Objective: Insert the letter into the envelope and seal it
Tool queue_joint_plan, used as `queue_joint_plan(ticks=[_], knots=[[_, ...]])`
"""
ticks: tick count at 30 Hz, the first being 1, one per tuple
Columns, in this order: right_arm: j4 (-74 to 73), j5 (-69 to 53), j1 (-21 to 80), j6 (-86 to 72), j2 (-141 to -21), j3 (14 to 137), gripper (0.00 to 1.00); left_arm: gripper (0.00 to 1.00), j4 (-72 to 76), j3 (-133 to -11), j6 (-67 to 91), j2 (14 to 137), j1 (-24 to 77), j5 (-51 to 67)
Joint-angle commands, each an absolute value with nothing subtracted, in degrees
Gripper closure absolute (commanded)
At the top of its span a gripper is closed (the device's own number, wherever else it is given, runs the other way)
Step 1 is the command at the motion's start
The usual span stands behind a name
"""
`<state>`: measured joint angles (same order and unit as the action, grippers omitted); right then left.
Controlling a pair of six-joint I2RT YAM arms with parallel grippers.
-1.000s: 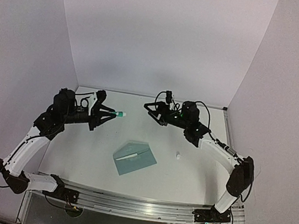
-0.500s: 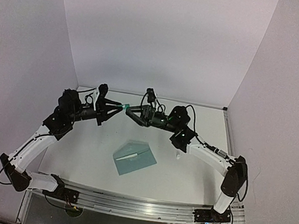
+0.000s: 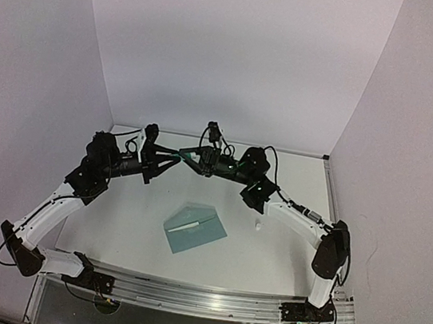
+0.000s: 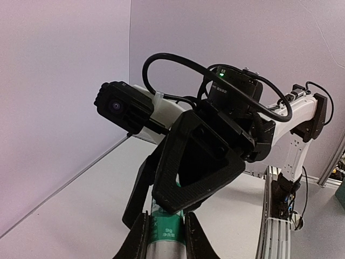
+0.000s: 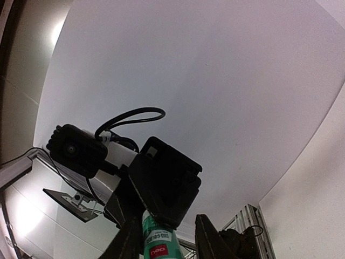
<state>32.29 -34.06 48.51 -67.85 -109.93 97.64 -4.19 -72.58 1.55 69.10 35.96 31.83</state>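
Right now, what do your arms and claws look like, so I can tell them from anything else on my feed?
The left arm and right arm share a build: white link shells, black joint housings, thin black cables looping at the wrists. The left claw and right claw are black triangular frames with two tapered fingers. A green light glows on the right wrist.

The top external camera looks down from high behind the green tube (image 3: 187, 155), far off, taking in the envelope (image 3: 195, 229) nearer than it; the left wrist camera (image 5: 75, 148) sits close along the tube, facing the right wrist camera (image 4: 121, 108); that one looks back up the tube; all three views share it.
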Motion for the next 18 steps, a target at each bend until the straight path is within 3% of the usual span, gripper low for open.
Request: queue_joint_plan(ticks=[1, 6, 9, 11, 13, 14, 15, 18], knots=[[34.4, -35.5, 48.6, -68.3, -110.7, 100.0, 0.8, 1.0, -1.2, -72.6, -0.4, 69.0, 37.4, 27.3], [34.3, -35.7, 48.6, -68.6, -110.7, 100.0, 0.98, 1.0, -1.6, -72.6, -3.0, 69.4, 38.7, 23.7], [34.3, -34.8, 48.5, -68.3, -110.2, 99.3, 1.0, 1.0, -3.0, -72.7, -3.2, 69.9, 39.0, 22.7], [33.3, -33.0, 48.2, -67.5, -108.9, 97.5, 1.0, 0.76, -4.8, -72.8, -2.3, 70.2, 39.0, 22.7], [28.0, -28.9, 47.2, -66.1, -106.7, 94.3, 1.0, 0.21, -7.5, -72.5, -1.5, 70.4, 39.0, 23.0], [23.6, -26.3, 46.5, -64.5, -105.3, 92.6, 1.0, 0.07, -8.9, -72.4, -0.9, 70.2, 39.0, 23.1], [17.2, -23.5, 45.9, -62.7, -104.0, 91.4, 1.0, 0.01, -10.6, -72.4, -0.6, 70.2, 39.0, 23.2], [-5.3, -11.4, 45.3, -53.7, -100.2, 89.3, 1.0, 0.0, -19.4, -74.0, -0.5, 71.5, 38.6, 23.1]])
